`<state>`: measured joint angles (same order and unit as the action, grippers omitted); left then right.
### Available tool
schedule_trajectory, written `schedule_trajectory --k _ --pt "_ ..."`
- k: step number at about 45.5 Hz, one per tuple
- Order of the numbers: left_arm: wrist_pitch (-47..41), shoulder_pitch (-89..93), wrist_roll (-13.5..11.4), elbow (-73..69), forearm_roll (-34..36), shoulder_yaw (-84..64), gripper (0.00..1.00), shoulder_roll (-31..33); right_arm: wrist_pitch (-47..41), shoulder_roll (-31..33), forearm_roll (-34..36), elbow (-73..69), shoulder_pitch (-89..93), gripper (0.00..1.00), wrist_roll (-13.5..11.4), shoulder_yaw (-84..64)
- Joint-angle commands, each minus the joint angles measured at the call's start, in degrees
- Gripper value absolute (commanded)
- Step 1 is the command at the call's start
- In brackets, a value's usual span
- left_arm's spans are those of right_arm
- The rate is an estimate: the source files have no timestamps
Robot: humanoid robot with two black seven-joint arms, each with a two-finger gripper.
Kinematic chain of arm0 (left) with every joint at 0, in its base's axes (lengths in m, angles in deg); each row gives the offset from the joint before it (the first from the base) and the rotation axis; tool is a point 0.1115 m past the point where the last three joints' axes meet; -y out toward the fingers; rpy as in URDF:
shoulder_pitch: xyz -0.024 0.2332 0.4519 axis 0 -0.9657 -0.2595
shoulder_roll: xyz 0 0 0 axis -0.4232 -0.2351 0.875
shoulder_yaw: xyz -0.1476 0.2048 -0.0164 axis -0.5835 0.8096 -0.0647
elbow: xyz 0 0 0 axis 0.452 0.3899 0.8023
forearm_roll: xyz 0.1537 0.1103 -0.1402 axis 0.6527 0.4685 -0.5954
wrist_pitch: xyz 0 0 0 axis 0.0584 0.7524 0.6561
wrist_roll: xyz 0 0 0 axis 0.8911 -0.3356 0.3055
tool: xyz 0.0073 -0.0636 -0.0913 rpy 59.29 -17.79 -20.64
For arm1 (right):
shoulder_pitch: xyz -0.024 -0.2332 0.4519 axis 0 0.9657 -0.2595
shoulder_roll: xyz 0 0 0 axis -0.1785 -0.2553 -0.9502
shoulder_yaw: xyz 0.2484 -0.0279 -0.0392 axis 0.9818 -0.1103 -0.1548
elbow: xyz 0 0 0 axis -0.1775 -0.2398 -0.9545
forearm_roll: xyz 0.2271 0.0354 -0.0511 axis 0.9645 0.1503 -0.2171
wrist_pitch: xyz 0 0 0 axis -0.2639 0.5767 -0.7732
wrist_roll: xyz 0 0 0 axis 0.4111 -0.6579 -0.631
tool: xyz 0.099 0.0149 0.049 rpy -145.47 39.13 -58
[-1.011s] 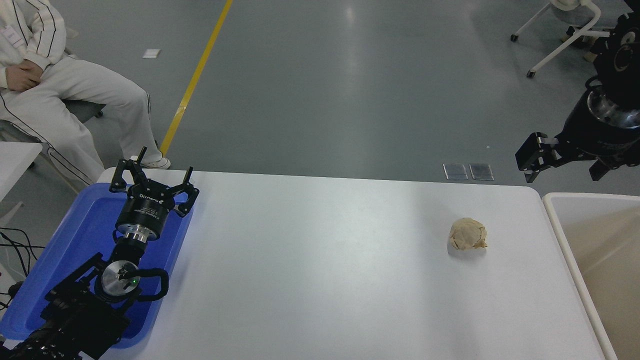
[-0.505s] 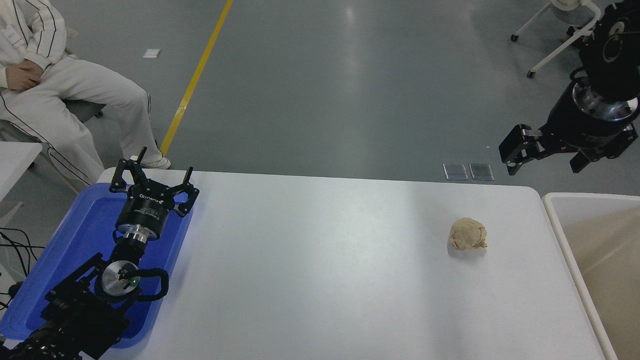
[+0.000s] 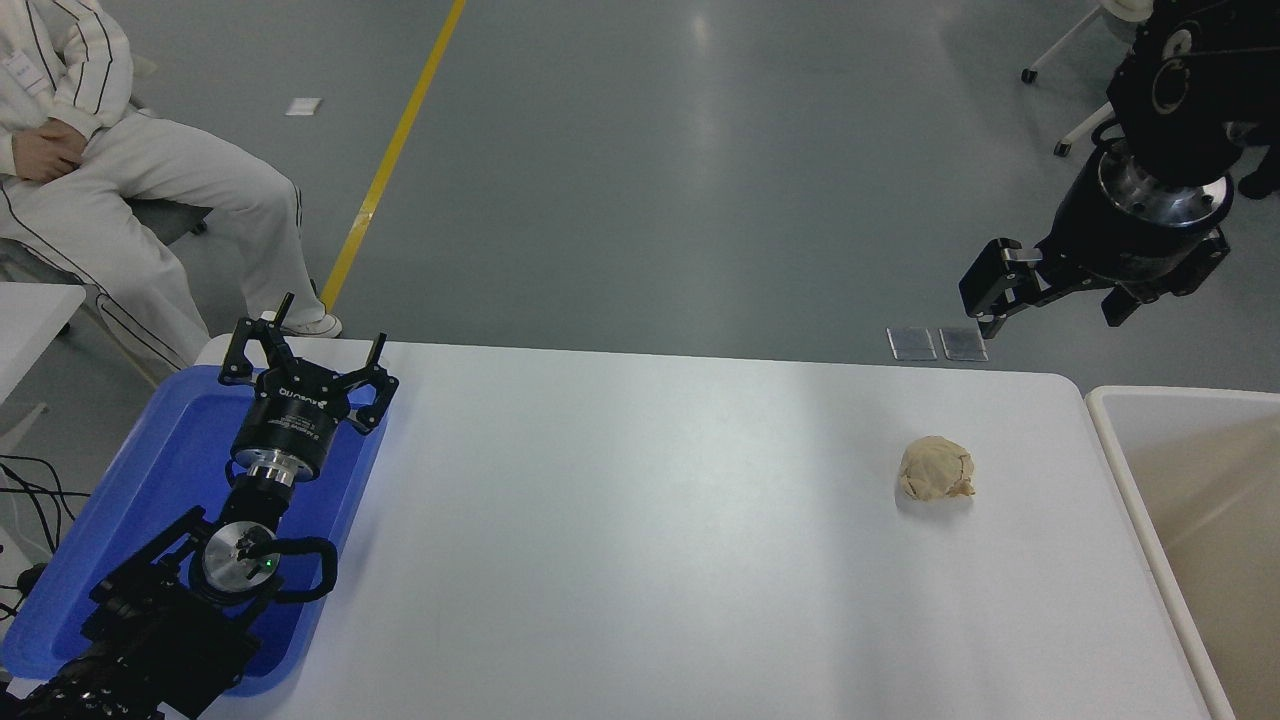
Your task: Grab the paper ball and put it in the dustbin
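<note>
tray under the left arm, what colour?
Blue, plain with no pattern; the tray shows best in the head view.

Your right gripper (image 3: 1050, 300) shows both fingers plainly; they stand wide apart. Below and to its right, the dustbin (image 3: 1110, 440) runs off the right and bottom edges. Far to its left, the seated person (image 3: 130, 190) is cut off by the top and left edges.
</note>
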<state>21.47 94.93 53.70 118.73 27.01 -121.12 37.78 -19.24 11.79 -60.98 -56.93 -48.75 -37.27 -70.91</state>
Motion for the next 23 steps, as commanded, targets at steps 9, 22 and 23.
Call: schedule_trajectory --k 9,22,23 --pt "0.0 0.0 0.0 0.0 0.01 0.0 1.0 0.0 0.0 -0.3 0.1 -0.06 0.76 0.99 0.05 0.11" --pt "0.0 0.0 0.0 0.0 0.01 0.0 1.0 0.0 2.1 0.05 -0.43 -0.15 5.94 0.98 -0.04 0.11" --pt "0.0 0.0 0.0 0.0 0.01 0.0 1.0 0.0 3.07 -0.03 -0.69 -0.15 6.38 0.98 0.05 0.11"
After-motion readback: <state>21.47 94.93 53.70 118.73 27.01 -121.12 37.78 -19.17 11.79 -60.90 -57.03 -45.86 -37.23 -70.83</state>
